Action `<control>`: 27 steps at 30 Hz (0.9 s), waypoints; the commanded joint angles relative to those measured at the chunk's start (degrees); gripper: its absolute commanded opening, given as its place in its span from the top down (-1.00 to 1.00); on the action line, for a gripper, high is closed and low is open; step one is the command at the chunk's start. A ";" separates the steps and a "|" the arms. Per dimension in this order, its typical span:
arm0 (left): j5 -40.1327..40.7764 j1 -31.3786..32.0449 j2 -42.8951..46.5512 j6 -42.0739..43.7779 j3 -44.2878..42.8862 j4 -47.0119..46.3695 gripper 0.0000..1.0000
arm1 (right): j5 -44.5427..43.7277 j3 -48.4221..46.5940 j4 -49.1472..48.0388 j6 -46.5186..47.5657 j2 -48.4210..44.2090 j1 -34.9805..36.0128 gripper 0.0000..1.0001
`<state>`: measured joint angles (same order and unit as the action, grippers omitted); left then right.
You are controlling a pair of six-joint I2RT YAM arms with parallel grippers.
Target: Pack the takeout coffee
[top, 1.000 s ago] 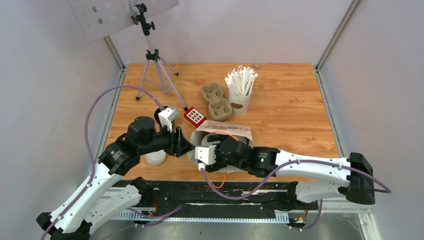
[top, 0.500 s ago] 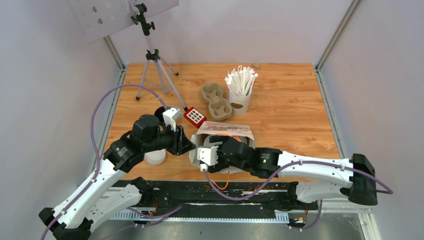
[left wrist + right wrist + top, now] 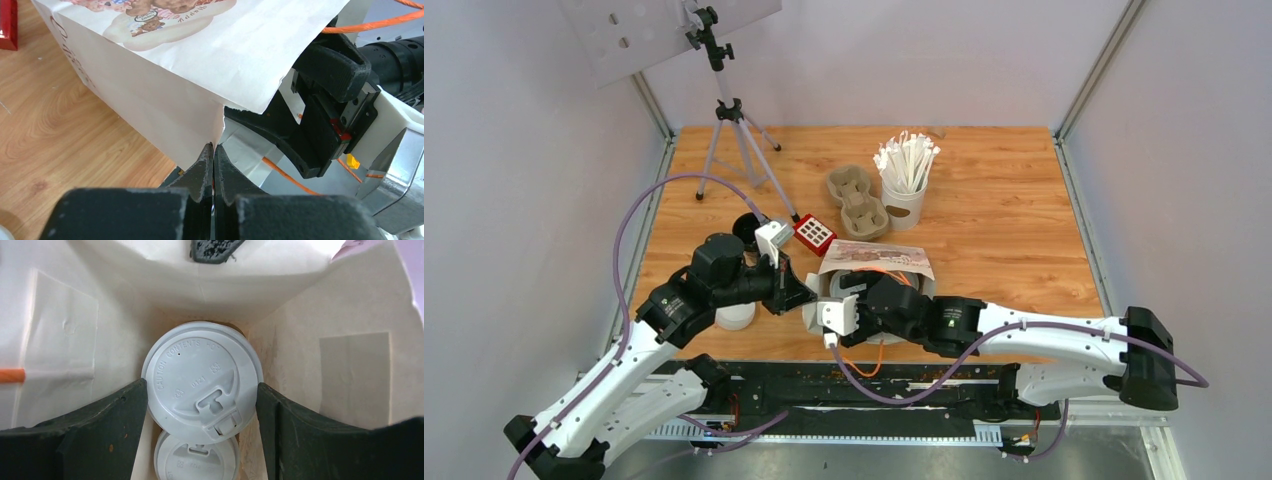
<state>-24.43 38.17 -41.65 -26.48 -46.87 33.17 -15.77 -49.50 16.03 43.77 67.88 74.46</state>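
Packing looks nearly done: both coffees are inside the white paper bag [image 3: 165,95]. The right gripper [image 3: 201,390] appears to clasp the upper round white plastic lid [image 3: 200,365], embossed "CAUTION CONTENTS HOT". A second white lid [image 3: 197,460] sits just below it. The left gripper [image 3: 214,152], pressed together, pinches the bag's edge. Release and withdrawal remain, and the bag's printed logo is unreadable

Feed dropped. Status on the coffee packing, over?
Left gripper pinching bag edge. Right gripper inside bag, clamped on lidded cup. Second cup in bag. No obstruction seen.
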 commanded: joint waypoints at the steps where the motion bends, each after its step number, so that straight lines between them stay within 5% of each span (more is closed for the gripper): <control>1: -1.66 -0.02 1.77 0.85 1.27 -2.67 1.00 | 0.09 0.52 -5.45 3.34 1.52 0.20 -0.50; 27: 0.35 -0.03 1.84 -0.01 -0.24 -1.77 1.00 | 5.17 2.06 -9.86 10.70 6.04 -3.63 -0.52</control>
<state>-23.86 38.17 -39.88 -26.35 -45.25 33.01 -11.44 -46.98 9.17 54.57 73.06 72.40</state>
